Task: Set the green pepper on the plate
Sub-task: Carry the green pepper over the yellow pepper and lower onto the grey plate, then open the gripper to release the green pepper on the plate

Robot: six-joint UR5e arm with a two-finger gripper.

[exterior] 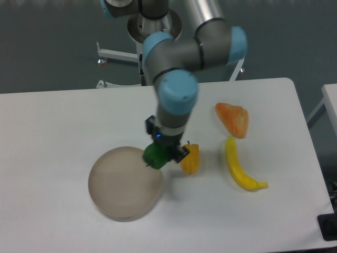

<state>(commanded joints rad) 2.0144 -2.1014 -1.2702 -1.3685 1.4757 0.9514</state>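
My gripper is shut on the green pepper, a small glossy dark-green lump that hangs high above the right rim of the plate. The plate is round, shallow and beige-grey, and lies at the front left of the white table with nothing on it. The gripper's fingers are mostly hidden behind the pepper and the wrist.
A yellow-orange bell pepper sits right beside the gripper, to its right. Farther right lie a banana and an orange wedge-shaped piece. The arm's base column stands behind the table.
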